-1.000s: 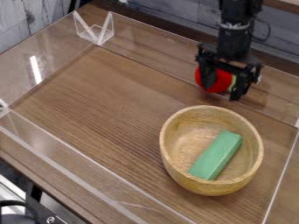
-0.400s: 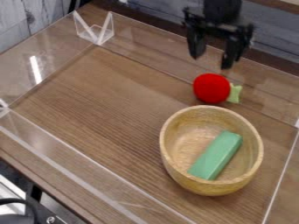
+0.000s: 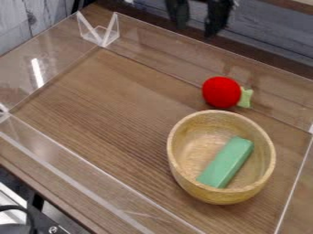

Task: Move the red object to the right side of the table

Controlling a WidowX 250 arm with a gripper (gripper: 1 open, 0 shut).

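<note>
On the tabletop [image 3: 110, 114], one red toy strawberry [image 3: 221, 91], one bowl [image 3: 184, 163], one green block [image 3: 225, 164]

Pale glare streaks the wood-grain tabletop [image 3: 104, 101], strongest toward the left, and small highlights glint off the clear acrylic walls [image 3: 101, 29]. Lighting is moderately bright, with soft shading inside the round wooden bowl [image 3: 186, 167]; fine detail is soft.

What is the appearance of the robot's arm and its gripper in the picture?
At the top edge, only dark, nearly black parts of the gripper show, blurred. I cannot tell any cables or markings on them.
</note>
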